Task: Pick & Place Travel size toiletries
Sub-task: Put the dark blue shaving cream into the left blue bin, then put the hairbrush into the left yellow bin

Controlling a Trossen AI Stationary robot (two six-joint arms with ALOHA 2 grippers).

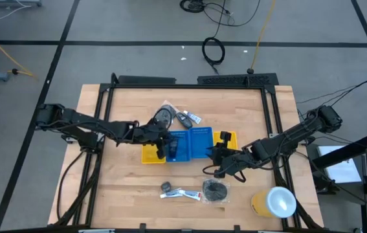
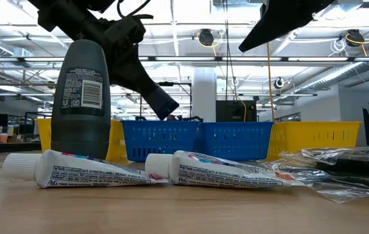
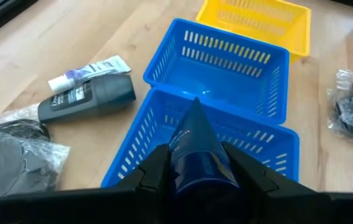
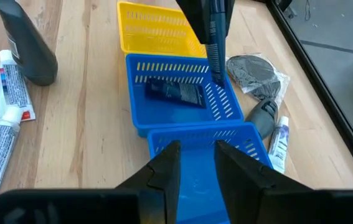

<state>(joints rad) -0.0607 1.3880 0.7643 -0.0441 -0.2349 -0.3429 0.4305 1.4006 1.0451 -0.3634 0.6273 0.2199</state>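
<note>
The left gripper, jaws clamped on a dark blue tube, hangs over a blue tray; lower it inside before releasing. The right gripper waits nearby, jaws apart and empty

Light wooden table, dark frame along edges. At centre: yellow tray, two blue trays, second yellow tray, side by side. Far side: bagged mesh pad, dark bottle, tube. Near edge: dark bottle, two white tubes, bagged pad, large yellow-and-white cylinder.
</note>
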